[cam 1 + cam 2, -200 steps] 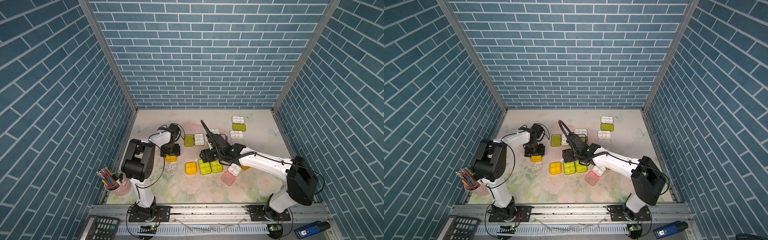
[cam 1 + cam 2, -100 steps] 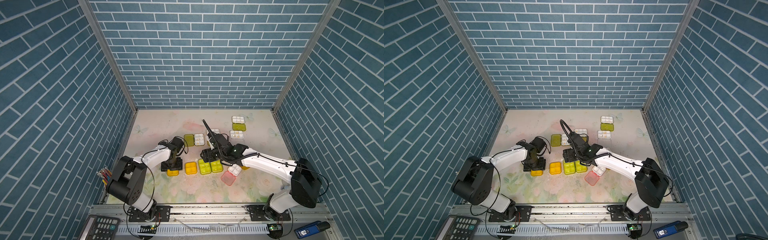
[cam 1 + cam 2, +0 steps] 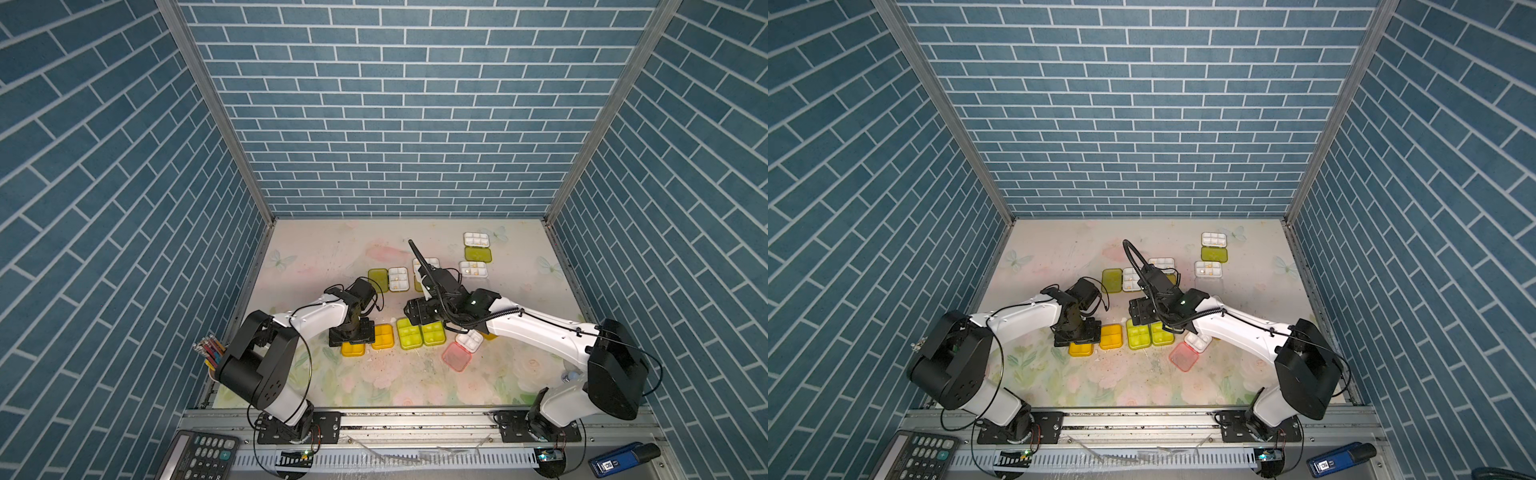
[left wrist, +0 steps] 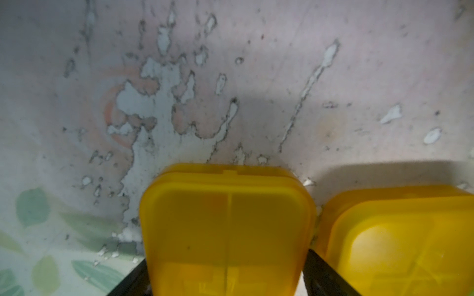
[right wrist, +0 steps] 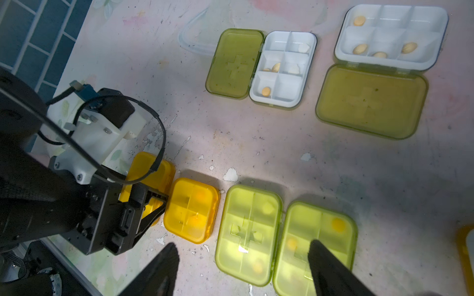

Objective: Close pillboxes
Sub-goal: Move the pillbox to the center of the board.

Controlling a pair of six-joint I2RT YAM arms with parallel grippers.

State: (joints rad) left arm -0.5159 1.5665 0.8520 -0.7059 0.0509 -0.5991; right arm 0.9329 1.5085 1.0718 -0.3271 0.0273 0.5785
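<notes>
Over the last second the left gripper [image 3: 351, 332] has carried a closed, rounded-rectangular orange-yellow plastic pillbox [image 4: 225, 230] from farther back toward the front. It now rests on the worn floral-print tabletop [image 3: 332, 249], just beside a second closed orange-yellow pillbox [image 5: 191, 210], at the left end of a row. In the left wrist view the black fingers [image 4: 323, 274] stand at either side of the first box, close against its walls; whether they press it or have let go cannot be told. The right gripper [image 5: 242, 244] has hardly shifted. Its jaws are spread wide and pinch nothing, hanging over two closed lime-green translucent pillboxes [image 5: 247, 234] that lie side by side and continue the row to the right. Behind the row a small lime-lidded pillbox with a white compartmented tray [image 5: 282, 68] lies open, lid flat beside it and pills in some compartments. A larger lime-lidded one [image 5: 391, 36] is open next to it. In both top views a pink-lidded pillbox [image 3: 456, 357] lies open under the right arm. Two more open pillboxes sit near the back right: one lime-lidded [image 3: 476, 240], one clear [image 3: 473, 269].
</notes>
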